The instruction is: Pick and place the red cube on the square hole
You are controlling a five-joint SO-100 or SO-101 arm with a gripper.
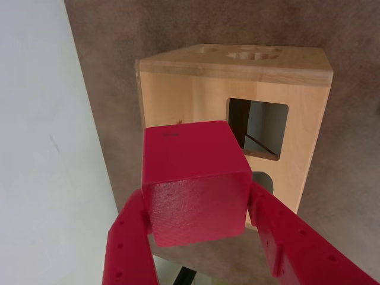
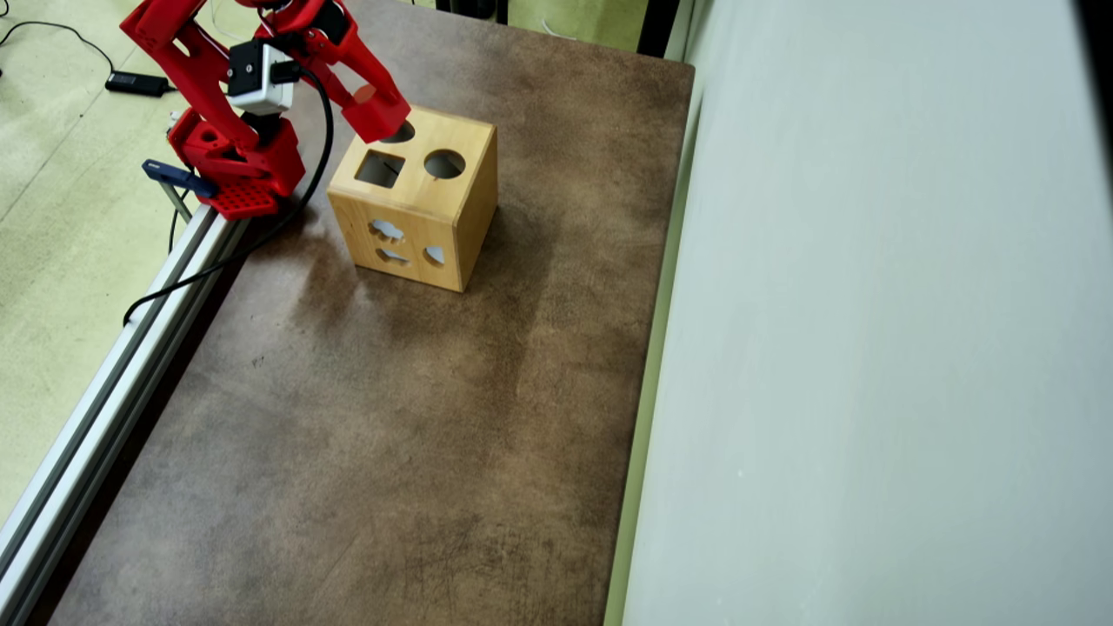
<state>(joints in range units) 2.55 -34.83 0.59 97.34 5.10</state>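
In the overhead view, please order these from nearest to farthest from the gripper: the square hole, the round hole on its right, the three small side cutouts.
From the gripper:
1. Square hole, just below it.
2. Round hole, to the right.
3. Side cutouts, lower on the box's front face.

In the overhead view the box (image 2: 417, 204) stands on the tabletop (image 2: 391, 435) near its upper left corner, just right of the arm's base (image 2: 239, 165). The hand (image 2: 378, 117) hangs over the box's upper left edge, holding the cube (image 1: 193, 187) beside the square hole (image 2: 380, 169). A wall (image 2: 869, 348) runs along the tabletop's right side.
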